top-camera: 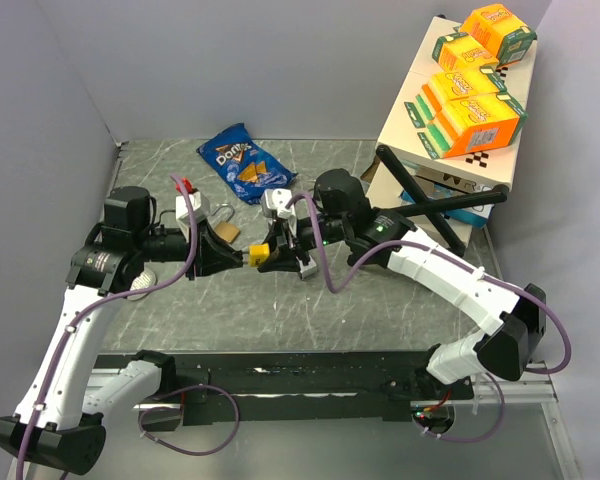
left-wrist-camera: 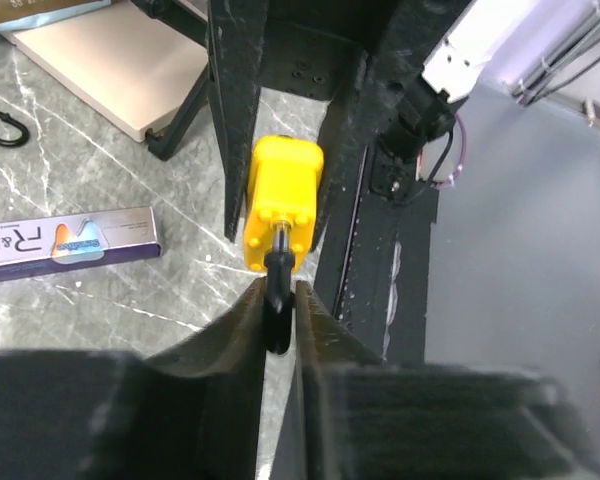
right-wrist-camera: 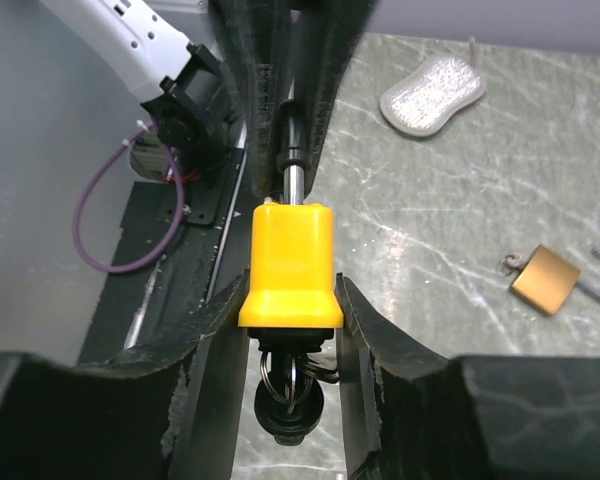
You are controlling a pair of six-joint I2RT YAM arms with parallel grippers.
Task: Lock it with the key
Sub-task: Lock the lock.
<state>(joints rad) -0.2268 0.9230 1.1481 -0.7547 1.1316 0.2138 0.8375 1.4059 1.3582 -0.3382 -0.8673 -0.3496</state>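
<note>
Currently, both arms extend from their bases at the near edge of the table (top-camera: 380,310) and meet over its middle, tips facing each other. Nearest item on the surface is a silvery glitter pad (top-camera: 140,283) on the left side, lying flat close by the left arm. At mid-table the yellow padlock (right-wrist-camera: 291,250) lies horizontal between the two pincers. The right pincer (right-wrist-camera: 291,292) is partly closed, one finger against each flank of the padlock's flared base, with the body gripped between them. At that base, on the right pincer's side, sits a key ring (right-wrist-camera: 290,385) with a black key head; whether a key is in the keyhole is hidden. The left pincer (left-wrist-camera: 278,292) is nearly closed, pinching the black-capped silver stem (right-wrist-camera: 292,178) that enters the padlock's opposite, left end; whether this is shackle or key, I cannot tell. Just beyond the left pincer a brass padlock (top-camera: 225,231) lies on the table, apart from the yellow one. Farther back, near centre, a blue Doritos bag (top-camera: 245,162) lies flat. In the far right corner, orange-and-green cartons (top-camera: 470,100) are stacked on a pale shelf (top-camera: 410,135).
</note>
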